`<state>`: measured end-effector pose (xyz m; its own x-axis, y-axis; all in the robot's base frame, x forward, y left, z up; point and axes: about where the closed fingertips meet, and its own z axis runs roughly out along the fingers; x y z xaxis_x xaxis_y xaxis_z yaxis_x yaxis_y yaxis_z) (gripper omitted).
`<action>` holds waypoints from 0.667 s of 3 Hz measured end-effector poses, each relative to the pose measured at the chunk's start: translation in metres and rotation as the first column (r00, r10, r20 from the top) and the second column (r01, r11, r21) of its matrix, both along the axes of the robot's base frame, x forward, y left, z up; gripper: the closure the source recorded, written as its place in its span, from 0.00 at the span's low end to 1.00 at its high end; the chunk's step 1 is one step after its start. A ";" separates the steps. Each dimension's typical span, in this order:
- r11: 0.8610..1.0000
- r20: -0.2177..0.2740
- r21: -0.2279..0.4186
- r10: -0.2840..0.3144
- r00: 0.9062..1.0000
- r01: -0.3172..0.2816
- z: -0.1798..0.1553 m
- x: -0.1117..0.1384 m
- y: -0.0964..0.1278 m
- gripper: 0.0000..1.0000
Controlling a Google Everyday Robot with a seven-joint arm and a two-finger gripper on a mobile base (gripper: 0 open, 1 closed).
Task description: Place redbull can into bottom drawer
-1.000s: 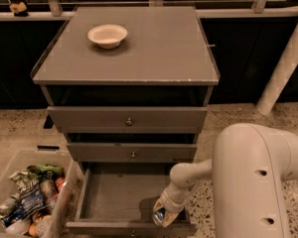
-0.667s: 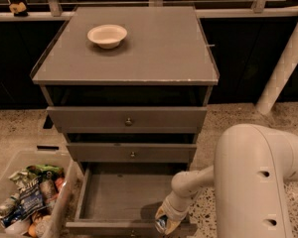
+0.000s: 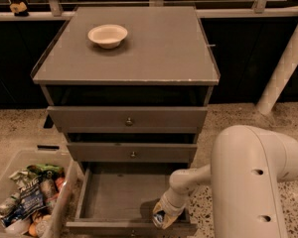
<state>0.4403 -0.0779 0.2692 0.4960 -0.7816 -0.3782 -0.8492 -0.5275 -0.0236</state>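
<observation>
The arm (image 3: 258, 182) fills the lower right, its pale forearm reaching down and left into the open bottom drawer (image 3: 114, 197). The gripper (image 3: 163, 221) is at the drawer's front right corner, just behind the front wall. Its fingers (image 3: 170, 223) are closed narrowly around the can (image 3: 158, 220), which shows only as a small patch of blue and silver at the tip; the rest is hidden by the wrist. The can is inside the drawer's outline, low over the grey floor, but whether it touches the floor cannot be told.

Left of the drawer stands a clear bin (image 3: 5, 172) with packets (image 3: 32, 197) heaped in it.

Above, the middle drawer (image 3: 131, 152) and top drawer (image 3: 126, 119) are pushed in, each with a small round knob. A cream bowl (image 3: 108, 35) sits upright on the cabinet top (image 3: 159, 53), towards the back left. A white pillar (image 3: 285, 63) slants up at the far right.

Compared with a second ago, the gripper and can are lower and closer to the drawer's front wall. The bowl, drawers and bin lie as before.
</observation>
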 end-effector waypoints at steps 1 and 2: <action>1.000 0.107 0.027 -0.006 0.994 0.003 -0.003 0.039 0.011 1.00; 1.000 0.107 0.027 -0.006 0.994 0.003 -0.003 0.039 0.011 1.00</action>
<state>0.4793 -0.0670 0.2663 0.5310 -0.7743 -0.3442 -0.8436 -0.5215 -0.1281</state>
